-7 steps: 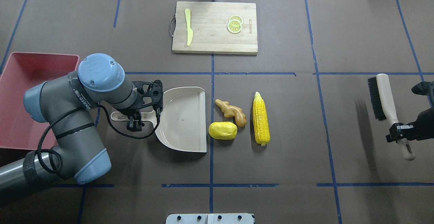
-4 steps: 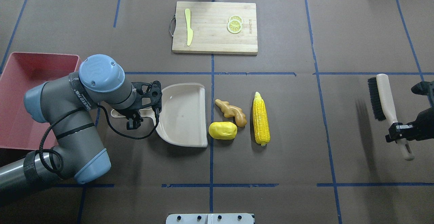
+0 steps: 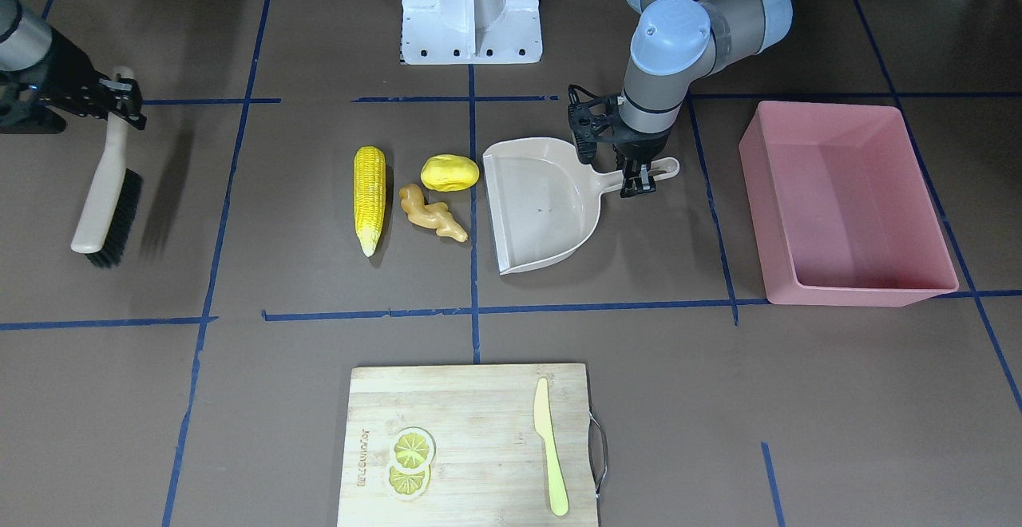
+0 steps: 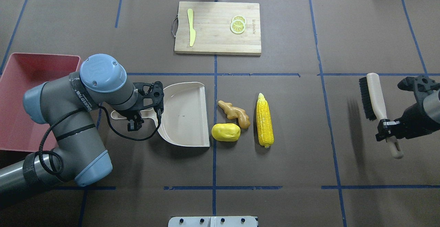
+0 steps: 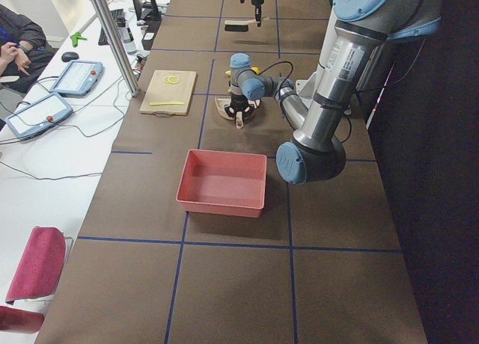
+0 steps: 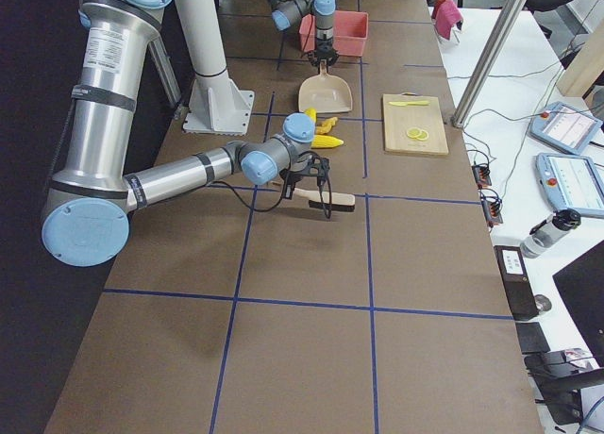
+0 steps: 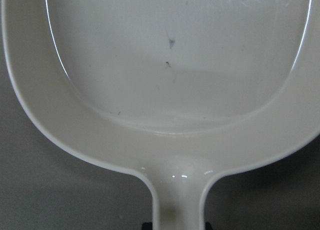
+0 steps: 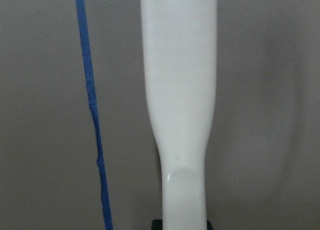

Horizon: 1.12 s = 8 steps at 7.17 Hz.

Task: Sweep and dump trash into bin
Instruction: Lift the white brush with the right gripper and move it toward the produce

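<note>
Sweep about to begin: my left hand (image 4: 134,125) clamps the dustpan (image 4: 185,117) by its handle, lip just beside potato (image 4: 226,132), ginger (image 4: 235,113) and corn (image 4: 264,120) on the surface (image 4: 295,158), while my right hand (image 4: 386,130) grips the brush (image 4: 373,96), apparently airborne, which must next reach beyond the corn.

Lettering is showing in several places, none reading cleanly.
A black band (image 4: 83,98) on the left arm (image 4: 68,117) is carrying white letters that seem to spell "UNNEED", then unreadable characters; the cutting board (image 4: 213,31) is bearing a mark (image 4: 253,26) beside the lemon slices (image 4: 238,24), too blurred to read.
</note>
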Each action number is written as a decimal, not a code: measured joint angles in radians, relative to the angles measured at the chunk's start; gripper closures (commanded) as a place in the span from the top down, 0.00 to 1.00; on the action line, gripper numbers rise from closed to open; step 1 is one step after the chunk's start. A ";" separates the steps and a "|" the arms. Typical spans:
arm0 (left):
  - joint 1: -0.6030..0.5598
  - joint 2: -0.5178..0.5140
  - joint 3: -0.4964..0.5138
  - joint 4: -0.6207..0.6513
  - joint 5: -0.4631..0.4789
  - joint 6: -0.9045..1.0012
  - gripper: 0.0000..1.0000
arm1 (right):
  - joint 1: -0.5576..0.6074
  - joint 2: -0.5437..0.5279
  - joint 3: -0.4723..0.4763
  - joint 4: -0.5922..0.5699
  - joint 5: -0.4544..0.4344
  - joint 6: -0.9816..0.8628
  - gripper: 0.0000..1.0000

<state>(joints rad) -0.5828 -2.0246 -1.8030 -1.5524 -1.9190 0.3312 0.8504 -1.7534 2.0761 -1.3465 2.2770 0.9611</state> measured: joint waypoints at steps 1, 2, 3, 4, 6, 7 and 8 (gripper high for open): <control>0.000 -0.006 -0.005 0.017 0.000 0.000 0.00 | -0.024 0.061 0.014 -0.093 -0.005 0.009 0.00; 0.000 -0.017 -0.010 0.040 0.000 0.000 0.00 | -0.052 0.107 0.024 -0.157 -0.009 0.021 0.00; 0.000 -0.031 -0.018 0.067 0.000 0.000 0.00 | -0.081 0.154 0.031 -0.218 -0.015 0.035 0.00; 0.000 -0.036 -0.025 0.081 0.004 0.000 0.00 | -0.106 0.207 0.033 -0.286 -0.027 0.046 0.00; 0.009 -0.038 -0.031 0.095 0.052 0.000 0.00 | -0.144 0.295 0.034 -0.406 -0.050 0.055 0.00; 0.021 -0.041 -0.031 0.109 0.080 0.000 0.00 | -0.160 0.313 0.035 -0.431 -0.054 0.056 0.00; 0.028 -0.043 -0.032 0.117 0.098 0.000 0.00 | -0.178 0.323 0.034 -0.441 -0.054 0.059 0.00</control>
<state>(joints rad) -0.5549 -2.0672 -1.8345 -1.4357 -1.8215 0.3313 0.6721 -1.4304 2.1097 -1.7870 2.2229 1.0199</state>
